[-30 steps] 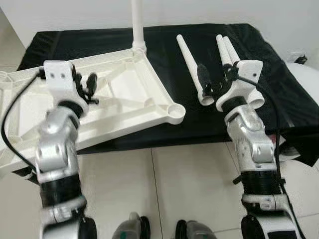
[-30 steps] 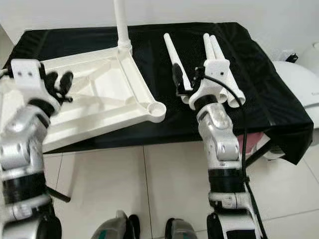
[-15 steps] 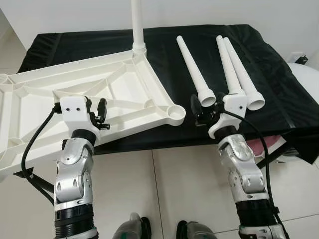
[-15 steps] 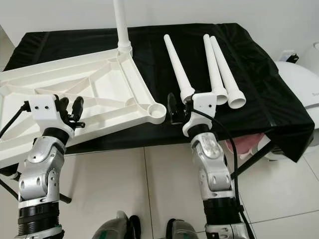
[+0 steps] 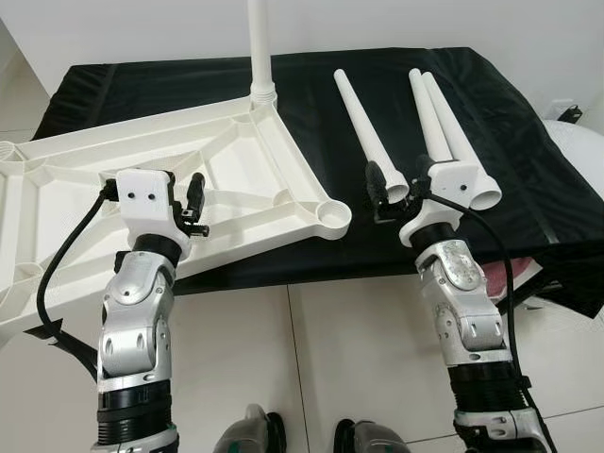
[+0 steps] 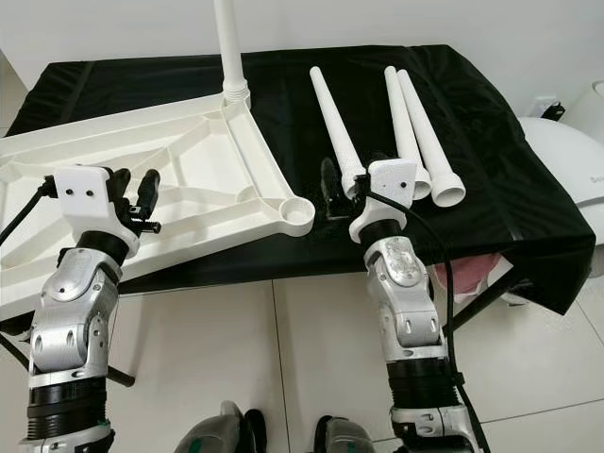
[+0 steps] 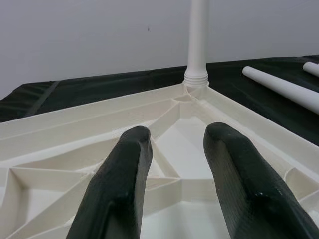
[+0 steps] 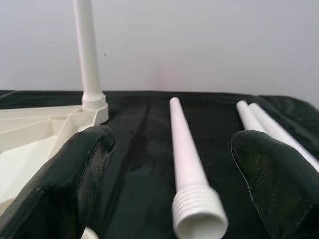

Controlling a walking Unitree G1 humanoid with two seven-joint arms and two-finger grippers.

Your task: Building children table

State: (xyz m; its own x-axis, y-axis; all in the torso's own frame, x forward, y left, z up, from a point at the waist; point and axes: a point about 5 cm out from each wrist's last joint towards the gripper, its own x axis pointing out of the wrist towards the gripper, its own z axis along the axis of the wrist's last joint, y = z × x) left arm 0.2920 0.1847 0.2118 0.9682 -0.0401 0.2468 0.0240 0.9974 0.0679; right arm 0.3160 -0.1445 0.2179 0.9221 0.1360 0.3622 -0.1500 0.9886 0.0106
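Since half a second ago, the right gripper (image 5: 396,196) has edged forward, fingers spread wide around the threaded end of the nearest loose white tapered plastic leg (image 5: 366,128), which lies on the black cloth (image 5: 528,160), long axis running away from the robot. Closing off-centre could roll it into the upturned white ribbed plastic tabletop (image 5: 236,160). The left gripper (image 5: 186,203) hovers open over that tabletop.

Black-draped table (image 5: 528,179) (tabletop (image 5: 236,170), three legs (image 5: 363,123))

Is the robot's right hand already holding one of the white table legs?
No. The right gripper is open, its fingers spread on either side of the nearest loose table leg without touching it.
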